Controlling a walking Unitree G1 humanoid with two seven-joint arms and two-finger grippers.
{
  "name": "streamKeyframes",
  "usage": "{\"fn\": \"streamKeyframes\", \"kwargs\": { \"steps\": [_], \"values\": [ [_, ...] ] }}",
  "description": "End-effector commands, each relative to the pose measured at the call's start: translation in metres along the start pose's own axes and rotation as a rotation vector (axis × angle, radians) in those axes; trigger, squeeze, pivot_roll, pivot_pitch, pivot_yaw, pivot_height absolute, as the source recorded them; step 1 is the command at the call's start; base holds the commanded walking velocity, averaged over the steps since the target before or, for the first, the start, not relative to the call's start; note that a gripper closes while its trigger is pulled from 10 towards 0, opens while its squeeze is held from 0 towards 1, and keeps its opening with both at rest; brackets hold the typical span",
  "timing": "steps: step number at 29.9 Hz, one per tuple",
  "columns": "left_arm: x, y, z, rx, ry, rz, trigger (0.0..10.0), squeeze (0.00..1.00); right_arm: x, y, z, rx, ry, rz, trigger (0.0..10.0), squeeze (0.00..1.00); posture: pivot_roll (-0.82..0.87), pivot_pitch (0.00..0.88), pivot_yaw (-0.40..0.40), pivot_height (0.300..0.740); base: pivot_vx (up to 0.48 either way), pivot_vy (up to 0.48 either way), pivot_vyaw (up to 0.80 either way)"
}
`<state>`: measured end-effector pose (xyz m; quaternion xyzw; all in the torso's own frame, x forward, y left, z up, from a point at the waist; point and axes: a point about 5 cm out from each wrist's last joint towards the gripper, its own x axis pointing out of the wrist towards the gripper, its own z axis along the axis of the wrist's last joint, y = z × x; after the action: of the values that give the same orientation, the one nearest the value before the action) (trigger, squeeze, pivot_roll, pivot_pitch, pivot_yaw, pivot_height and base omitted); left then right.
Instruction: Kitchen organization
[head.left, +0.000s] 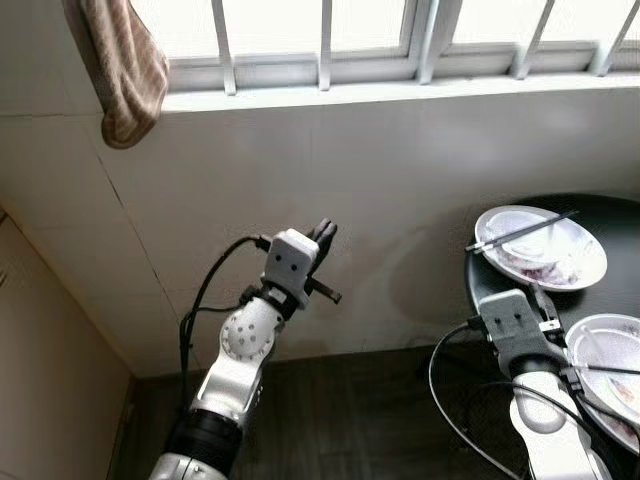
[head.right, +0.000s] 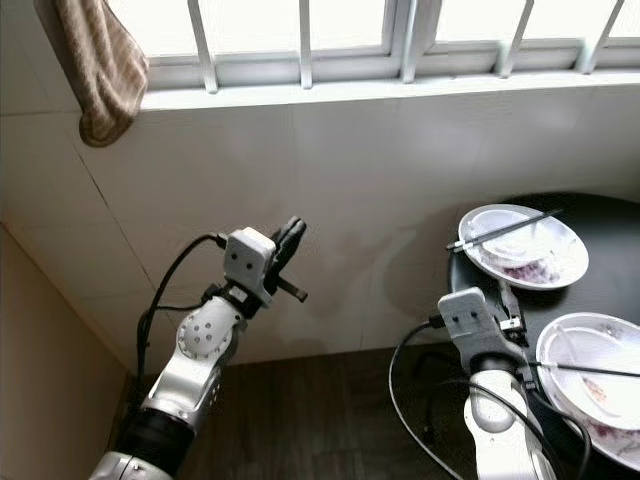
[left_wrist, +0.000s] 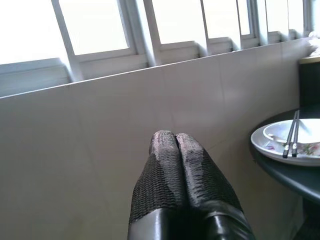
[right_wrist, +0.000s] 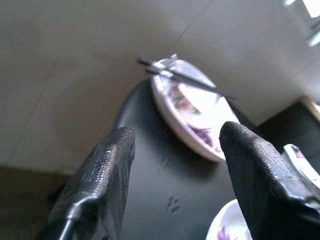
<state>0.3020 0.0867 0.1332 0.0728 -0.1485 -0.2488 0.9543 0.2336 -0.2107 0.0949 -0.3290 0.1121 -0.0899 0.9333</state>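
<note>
While the white tiled wall (head.left: 380, 170) and barred window (head.left: 420, 40) took up most of the head view, the work itself sat at about four o'clock, on the round black table (head.left: 600, 215). Judging by the layout, the step in hand was the approach to the dirty dishes, with nothing yet picked up. Two used white plates lay there: the far plate (head.left: 575, 250), at three o'clock, carried a pair of dark chopsticks (head.left: 520, 231) across a small white bowl (head.left: 525, 250); the near plate (head.left: 620, 345), at four o'clock, also bore a printed flower pattern and another dark stick.

The right arm was bent up from five o'clock, its right gripper (right_wrist: 175, 175) spread wide and empty, hovering over the table's edge and aimed toward the far plate. The next move likely called for lowering onto that plate's rim or the chopsticks, with care that the loose sticks did not roll off.

The left arm rose from seven o'clock, elbow bent, its left gripper (left_wrist: 177, 170) pressed closed on nothing and pointing at the wall, well apart from the table. A brown striped cloth (head.left: 125, 70) hung at eleven o'clock.
</note>
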Motion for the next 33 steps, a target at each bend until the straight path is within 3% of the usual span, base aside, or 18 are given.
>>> {"fn": "streamKeyframes", "kwargs": {
  "steps": [1, 11, 15, 21, 24, 25, 26, 27, 29, 33],
  "values": [
    [0.0, 0.001, 0.001, 0.004, 0.005, -0.004, 10.0, 0.0, 0.0, 0.001, -0.005, -0.045, 0.037, 0.024, 10.0, 0.0, 0.04, 0.0, -0.032, 0.74, 0.0, 0.0, 0.0],
    [0.0, 0.0, -0.001, 0.002, 0.011, -0.007, 10.0, 0.0, -0.004, -0.008, -0.021, -0.082, 0.151, 0.015, 10.0, 0.0, 0.03, 0.0, -0.034, 0.74, 0.0, 0.0, 0.0],
    [0.0, 0.0, -0.001, 0.001, 0.013, -0.009, 10.0, 0.0, -0.003, -0.009, -0.018, -0.061, 0.131, 0.016, 10.0, 0.0, 0.03, 0.0, -0.03, 0.74, 0.0, 0.0, 0.0],
    [-0.001, 0.002, -0.003, -0.018, 0.026, 0.004, 10.0, 0.0, -0.002, -0.007, 0.0, 0.055, 0.035, 0.019, 10.0, 0.0, 0.03, 0.0, -0.029, 0.74, 0.0, 0.0, 0.0],
    [0.0, 0.004, -0.008, -0.055, 0.062, 0.021, 10.0, 0.0, -0.003, -0.006, 0.024, 0.139, -0.109, 0.036, 10.0, 0.0, 0.03, 0.0, -0.03, 0.74, 0.0, 0.48, -0.8],
    [0.0, 0.004, -0.008, -0.055, 0.061, 0.02, 10.0, 0.0, -0.004, -0.006, 0.04, 0.119, -0.21, 0.05, 10.0, 0.0, 0.03, 0.0, -0.03, 0.74, 0.0, 0.48, -0.8],
    [0.0, 0.004, -0.008, -0.055, 0.061, 0.02, 10.0, 0.0, -0.004, -0.006, 0.04, 0.119, -0.21, 0.05, 10.0, 0.0, 0.03, 0.0, -0.03, 0.74, 0.0, 0.48, -0.8],
    [0.0, 0.003, -0.007, -0.048, 0.053, 0.017, 10.0, 0.0, -0.007, -0.005, 0.053, 0.057, -0.31, 0.062, 10.0, 0.0, 0.03, 0.0, -0.03, 0.74, 0.0, 0.48, -0.8],
    [0.0, 0.003, -0.007, -0.049, 0.048, 0.02, 10.0, 0.0, -0.01, -0.005, 0.066, 0.001, -0.405, 0.053, 10.0, 0.0, 0.03, 0.0, -0.031, 0.74, 0.0, 0.463, -0.8],
    [-0.001, 0.003, -0.007, -0.041, 0.049, 0.025, 10.0, 0.0, -0.009, -0.01, 0.067, -0.007, -0.424, 0.012, 10.0, 0.0, 0.04, 0.0, -0.036, 0.74, 0.0, 0.112, -0.8]
  ]
}}
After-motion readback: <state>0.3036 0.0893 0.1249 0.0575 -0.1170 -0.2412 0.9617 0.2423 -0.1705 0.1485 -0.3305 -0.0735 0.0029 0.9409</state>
